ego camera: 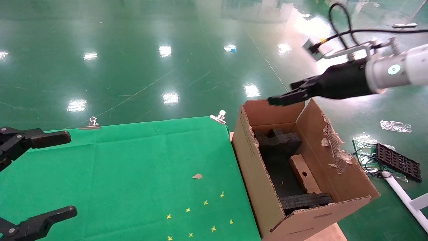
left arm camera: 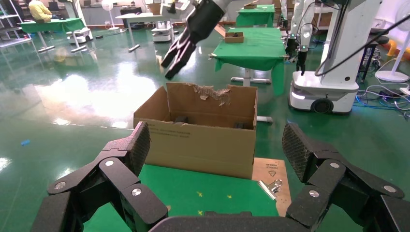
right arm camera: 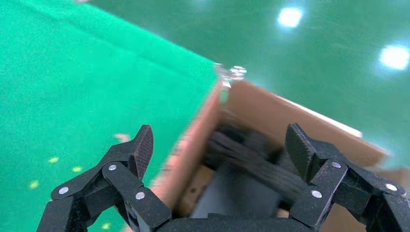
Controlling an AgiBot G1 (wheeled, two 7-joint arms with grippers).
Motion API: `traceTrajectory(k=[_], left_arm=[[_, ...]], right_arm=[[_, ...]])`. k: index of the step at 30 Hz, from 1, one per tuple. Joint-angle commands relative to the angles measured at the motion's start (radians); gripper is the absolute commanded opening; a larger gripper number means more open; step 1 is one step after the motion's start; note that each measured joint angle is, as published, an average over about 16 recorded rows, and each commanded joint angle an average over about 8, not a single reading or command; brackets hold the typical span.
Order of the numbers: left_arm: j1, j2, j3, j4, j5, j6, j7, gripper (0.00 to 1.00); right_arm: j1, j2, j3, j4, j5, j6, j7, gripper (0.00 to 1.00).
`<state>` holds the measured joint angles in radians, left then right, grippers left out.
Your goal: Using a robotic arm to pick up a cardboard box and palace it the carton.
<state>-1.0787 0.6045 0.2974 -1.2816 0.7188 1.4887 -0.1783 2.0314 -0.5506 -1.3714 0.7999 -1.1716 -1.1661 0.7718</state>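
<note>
The right gripper [ego camera: 284, 98] is held above the far rim of the carton [ego camera: 254, 174], its fingers spread wide with nothing between them, as the right wrist view shows [right arm camera: 217, 159]. The box [ego camera: 303, 174] lies below and nearer the robot, already inside the carton, resting against the right wall between black foam blocks [ego camera: 279, 142]. Its long axis runs from far to near, with the round hole facing up. The left gripper [ego camera: 36, 174] is parked well apart over the green cloth [ego camera: 133, 167], also spread, so the right arm is clearly nearer. The placing is judged done.
</note>
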Motion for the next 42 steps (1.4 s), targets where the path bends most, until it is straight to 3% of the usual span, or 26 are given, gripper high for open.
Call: traceTrajectory(k=[1,42], left_arm=[[0.0,0.0,0.0,0.0,0.0,0.0,0.0,1.0],[-0.001,-0.001,0.002,0.0,-0.002,-0.001,0.001,1.0]], right_arm=[[-0.039,-0.002,0.044,0.02,0.018,-0.013,-0.024,1.0],[-0.831,-0.053,0.948,0.42,0.383,-0.286,-0.507,1.0]])
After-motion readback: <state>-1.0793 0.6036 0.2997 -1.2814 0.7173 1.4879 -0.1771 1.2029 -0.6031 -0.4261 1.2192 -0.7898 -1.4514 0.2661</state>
